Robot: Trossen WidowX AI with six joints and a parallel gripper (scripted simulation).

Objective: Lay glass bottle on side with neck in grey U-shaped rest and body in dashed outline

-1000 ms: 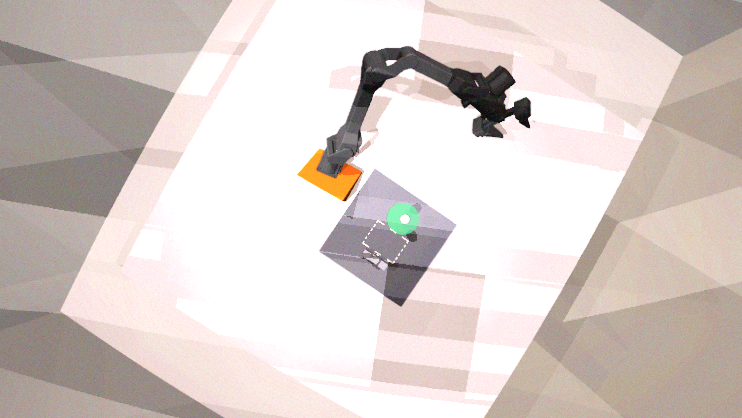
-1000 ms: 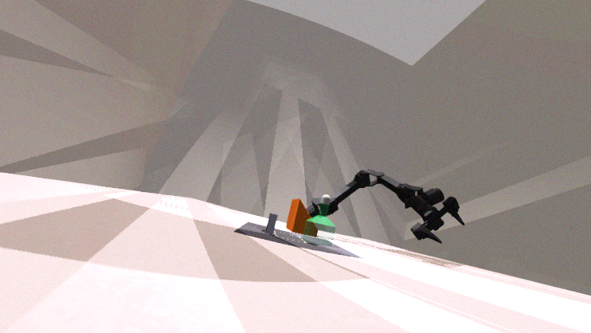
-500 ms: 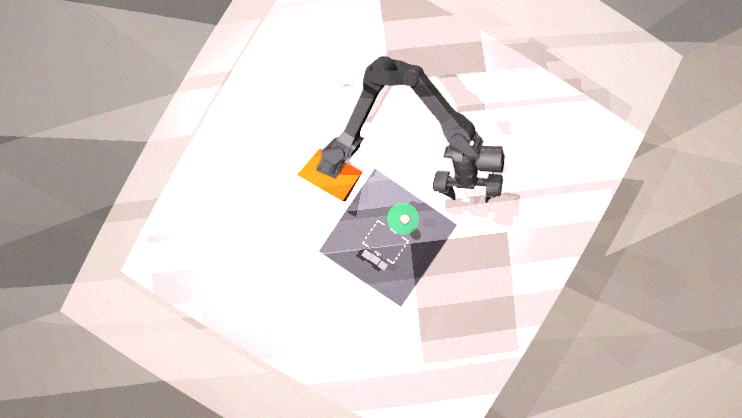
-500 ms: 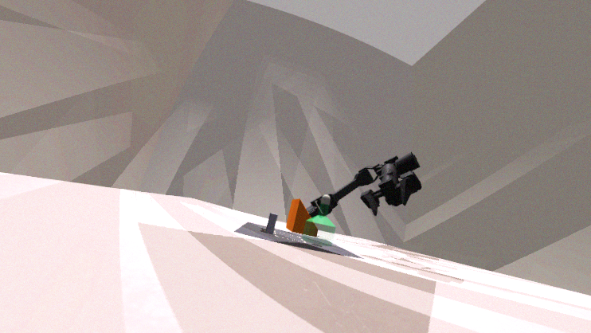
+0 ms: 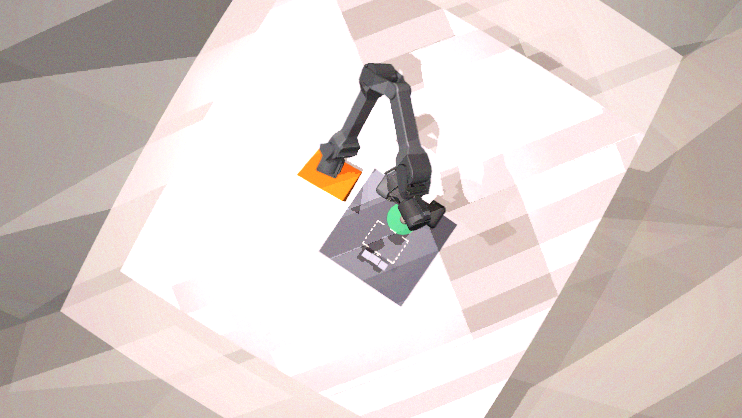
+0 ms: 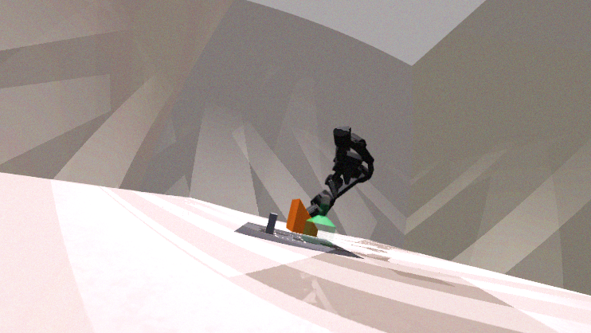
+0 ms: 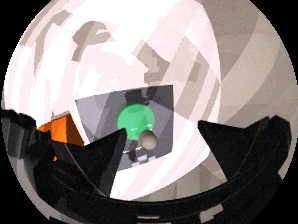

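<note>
The glass bottle, green and see-through with a wide body [image 5: 396, 220] [image 6: 321, 221] [image 7: 134, 116], stands upright on the dark grey mat [image 5: 399, 290] [image 7: 162, 97]. Its pale top [image 7: 148, 139] faces the wrist camera. The bottle stands beside the dashed outline [image 5: 408, 240], on the side away from the grey U-shaped rest [image 5: 373, 258] [image 6: 271, 223] [image 7: 142, 160]. My gripper [image 5: 412, 201] [image 7: 162, 128] is open and empty, pointing down above the bottle. In the wrist view the bottle's top lies between the finger directions, nearer the left finger. In the top view the gripper hides part of the bottle.
An orange block [image 5: 332, 181] [image 6: 296, 217] [image 7: 60, 131] is at the arm's base, beside the mat's edge. The arm arches from there over the mat. Its lower part is behind the bottle in the exterior view. Strong shadow patches cross the mat and the surface around it.
</note>
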